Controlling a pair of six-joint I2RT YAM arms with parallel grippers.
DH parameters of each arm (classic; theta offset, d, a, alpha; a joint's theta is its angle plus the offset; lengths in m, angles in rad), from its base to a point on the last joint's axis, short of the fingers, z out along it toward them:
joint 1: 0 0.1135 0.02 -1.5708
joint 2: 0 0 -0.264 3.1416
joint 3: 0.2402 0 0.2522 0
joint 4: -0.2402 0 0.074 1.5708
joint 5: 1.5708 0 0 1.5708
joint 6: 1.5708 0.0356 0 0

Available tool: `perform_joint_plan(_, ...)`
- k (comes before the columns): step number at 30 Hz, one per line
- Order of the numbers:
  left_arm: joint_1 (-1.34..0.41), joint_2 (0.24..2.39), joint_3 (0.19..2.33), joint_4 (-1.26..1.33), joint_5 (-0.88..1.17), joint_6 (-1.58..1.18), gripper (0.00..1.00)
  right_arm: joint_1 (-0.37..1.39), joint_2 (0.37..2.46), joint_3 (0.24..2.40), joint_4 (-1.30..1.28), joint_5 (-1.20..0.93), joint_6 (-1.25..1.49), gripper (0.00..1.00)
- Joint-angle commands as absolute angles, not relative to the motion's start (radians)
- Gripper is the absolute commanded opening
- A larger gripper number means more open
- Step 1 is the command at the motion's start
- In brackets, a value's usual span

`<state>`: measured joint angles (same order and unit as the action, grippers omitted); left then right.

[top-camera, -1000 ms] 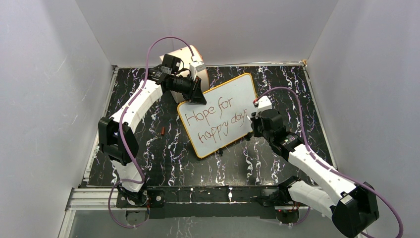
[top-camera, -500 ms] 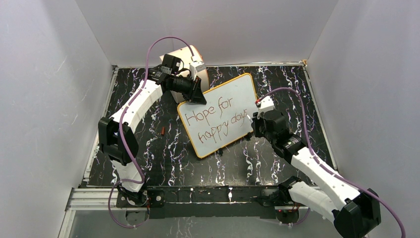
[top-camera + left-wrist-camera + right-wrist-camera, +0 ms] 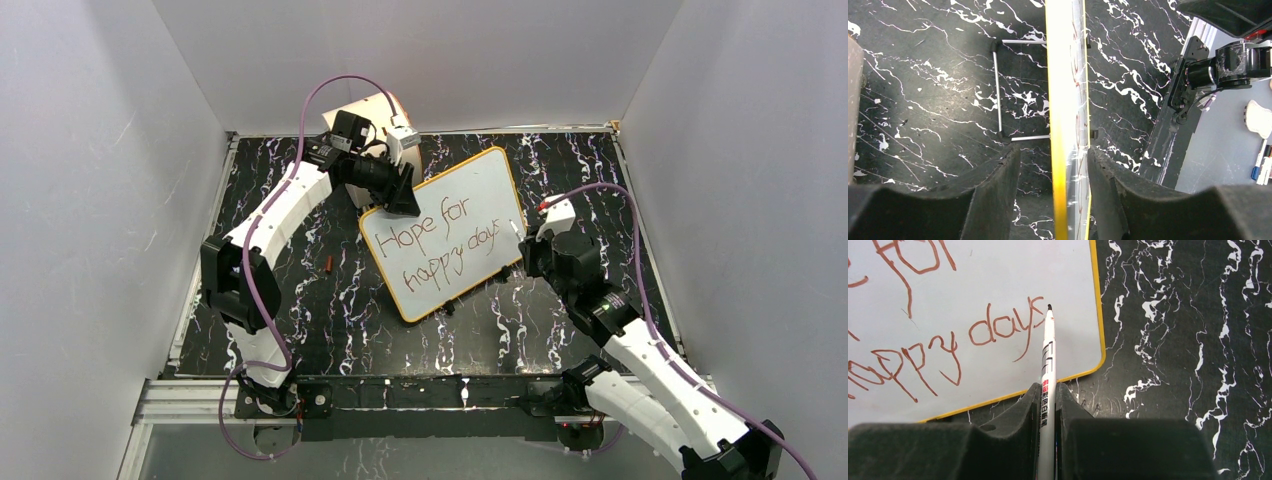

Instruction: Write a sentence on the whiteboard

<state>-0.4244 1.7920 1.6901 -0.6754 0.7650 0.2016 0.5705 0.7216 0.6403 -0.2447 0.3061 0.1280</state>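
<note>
The whiteboard (image 3: 470,190) stands tilted on the black marble table, and its orange rim also shows in the right wrist view (image 3: 1100,315). The sentence (image 3: 440,240) reads "Hope for happy days" in two red-brown lines; "days" shows in the right wrist view (image 3: 998,330). My left gripper (image 3: 400,200) straddles the board's upper left edge (image 3: 1068,100). Its jaws are apart, with a gap between the left finger (image 3: 998,190) and the board. My right gripper (image 3: 527,248) is shut on a white marker (image 3: 1048,350). The marker's tip sits by the final "s", near the board's right edge.
A cream box-like object (image 3: 375,105) stands behind the left arm at the back. A small red-brown cap (image 3: 328,264) lies on the table left of the board. The board's wire stand (image 3: 998,90) props it from behind. White walls close in both sides.
My right arm has risen a little with the marker. My left gripper has opened at the board's corner.
</note>
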Motion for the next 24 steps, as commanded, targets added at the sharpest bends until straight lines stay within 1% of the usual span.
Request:
perform_joint_plan(1, -0.445, 1.766, 1.716, -0.698, 0.767, 0.18, 0.5, 0.572, 0.715, 0.669, -0.253, 0.35, 0.127, 0.0)
perform_joint_plan(5, -0.445, 1.746, 1.714, -0.693, 0.75, 0.181, 0.49, 0.571, 0.751, 0.66, -0.232, 0.352, 0.126, 0.0)
perform_joint_plan(8, -0.445, 1.753, 1.709, -0.693, 0.75, 0.187, 0.44, 0.571, 0.77, 0.65, -0.205, 0.354, 0.121, 0.0)
perform_joint_plan(16, -0.445, 1.772, 1.708, -0.696, 0.762, 0.199, 0.41, 0.571, 0.844, 0.633, -0.137, 0.362, 0.107, 0.0)
perform_joint_plan(18, -0.445, 1.777, 1.71, -0.698, 0.765, 0.203, 0.38, 0.572, 0.866, 0.632, -0.127, 0.363, 0.106, 0.0)
perform_joint_plan(24, -0.445, 1.792, 1.717, -0.711, 0.77, 0.214, 0.37, 0.568, 0.913, 0.627, -0.103, 0.366, 0.101, 0.0)
